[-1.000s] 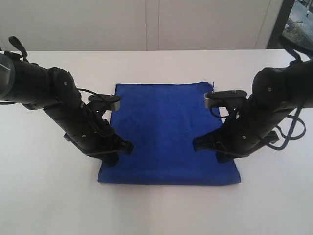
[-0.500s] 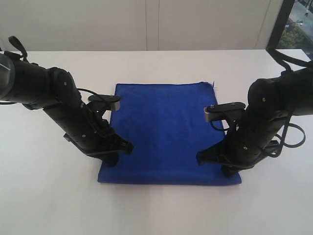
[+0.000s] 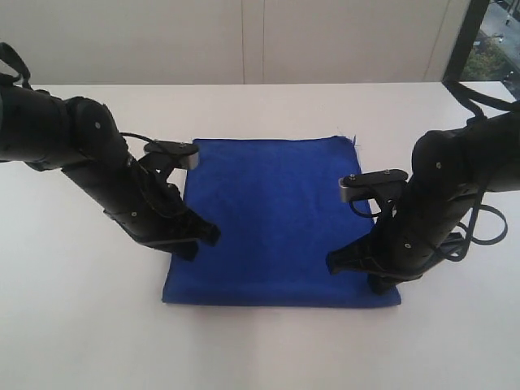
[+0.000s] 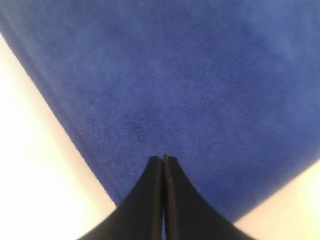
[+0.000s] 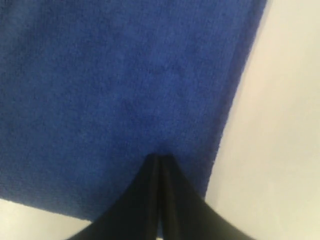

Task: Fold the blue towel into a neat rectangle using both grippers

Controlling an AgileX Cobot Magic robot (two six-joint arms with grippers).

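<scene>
I am checking this moment against the last second. On the left, the black, narrow-fingered left gripper is backing away along the towel's side edge toward the far end, its arm swinging outward over the flat white table. In the middle, the deep royal-blue rectangular microfibre towel is lying as before: flat, unfolded, centred between the arms. On the right, the black, narrow-fingered right gripper is sitting just inside the near right corner, having come down that edge, and has been holding there for the last half second.

I am reading this as positioning only. No fold is under way, and the two grippers are standing at unequal stations along the edges, so the left one probably needs realigning before a paired grasp.

The exterior view is showing the whole towel, the stagger between the arms and the small loose thread tag at the far right corner, but not the fingertips. The wrist views are supplying those: the left gripper and right gripper each have their fingers pressed together, gripping nothing, with the tips over cloth just inside an edge. I cannot tell whether they are touching the cloth.
</scene>
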